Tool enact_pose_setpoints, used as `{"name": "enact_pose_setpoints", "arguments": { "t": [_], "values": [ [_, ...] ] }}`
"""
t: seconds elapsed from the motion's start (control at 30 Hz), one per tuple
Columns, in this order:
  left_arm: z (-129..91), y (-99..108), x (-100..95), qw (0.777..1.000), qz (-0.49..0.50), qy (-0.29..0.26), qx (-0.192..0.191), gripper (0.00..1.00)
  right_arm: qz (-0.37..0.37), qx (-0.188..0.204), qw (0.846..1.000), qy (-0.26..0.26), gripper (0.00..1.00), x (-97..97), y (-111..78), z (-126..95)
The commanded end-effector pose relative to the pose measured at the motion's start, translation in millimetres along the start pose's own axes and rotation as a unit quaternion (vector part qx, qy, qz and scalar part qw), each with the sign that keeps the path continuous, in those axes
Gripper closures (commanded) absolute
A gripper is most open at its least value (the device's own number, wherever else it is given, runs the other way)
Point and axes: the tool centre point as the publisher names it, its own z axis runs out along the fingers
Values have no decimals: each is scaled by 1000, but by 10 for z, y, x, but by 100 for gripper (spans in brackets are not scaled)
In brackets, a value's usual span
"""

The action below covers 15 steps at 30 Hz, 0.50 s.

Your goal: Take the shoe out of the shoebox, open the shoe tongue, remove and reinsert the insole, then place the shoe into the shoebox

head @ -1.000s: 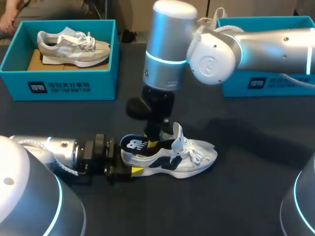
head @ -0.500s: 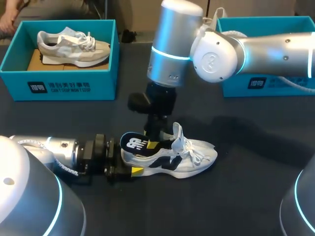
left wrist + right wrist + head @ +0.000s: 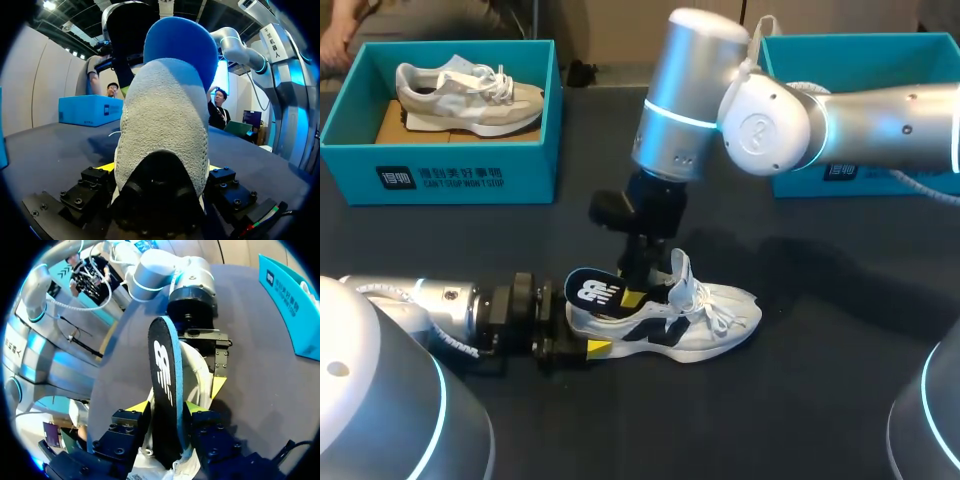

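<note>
Head view: a white and grey knit sneaker with navy side panels (image 3: 705, 318) lies upright on the dark table (image 3: 820, 400) near its middle, toe toward three o'clock. The left gripper (image 3: 582, 347) comes in low from nine o'clock and its yellow-tipped fingers clamp the heel from both sides. The right gripper (image 3: 633, 291) hangs down from one o'clock over the shoe's opening, jaws narrow, pinching a black foam insole with a white logo (image 3: 592, 292). The insole's rear end stands raised above the heel collar, while its front end dips inside the sneaker. At ten o'clock an open teal cardboard shoebox (image 3: 450, 165) holds a pale grey sneaker (image 3: 460, 95); a second teal shoebox (image 3: 865, 170) sits at two o'clock.

Left wrist view: the sneaker's grey heel fills the gap between the fingers, touching both. The insole's blue underside rises at the gripper's twelve o'clock.

Right wrist view: the insole shows its logo face between the two yellow fingertips (image 3: 138, 406), one at each long side edge. The left gripper holds the heel straight ahead.
</note>
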Motion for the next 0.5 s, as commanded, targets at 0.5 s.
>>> {"name": "enact_pose_setpoints", "arguments": {
  "t": [0.5],
  "values": [
    [8, 3, 9, 1000, 0, -1, 0, 100, 16, -13, 1000, 10, 64, 20, 56, 116]
  ]
}}
